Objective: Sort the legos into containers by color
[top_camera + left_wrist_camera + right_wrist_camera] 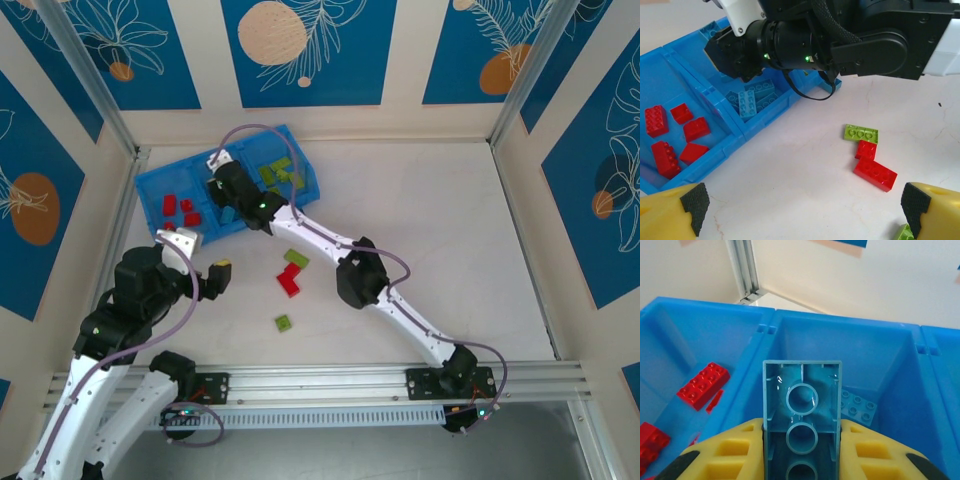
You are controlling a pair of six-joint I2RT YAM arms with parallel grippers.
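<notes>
Jaws of right gripper (802, 457) pinch a light blue lego (802, 390) by its long sides. Hollow underside faces the wrist camera and the long axis runs straight out from the fingers. Middle compartment (875, 355) of the blue bin (150, 188) lies dead ahead of the lego, with another light blue piece (856, 406) already on its floor, so my read is the release needs no lateral shift, just opening. Red legos (702, 385) sit one compartment to the left. Right arm (375, 285) reaches diagonally from its near-right base to the bin at far left, wrist tipped down into it. Left gripper (802, 210) is spread wide and empty, arm folded near its base, nearer to the loose legos (290, 280) on the table.
</notes>
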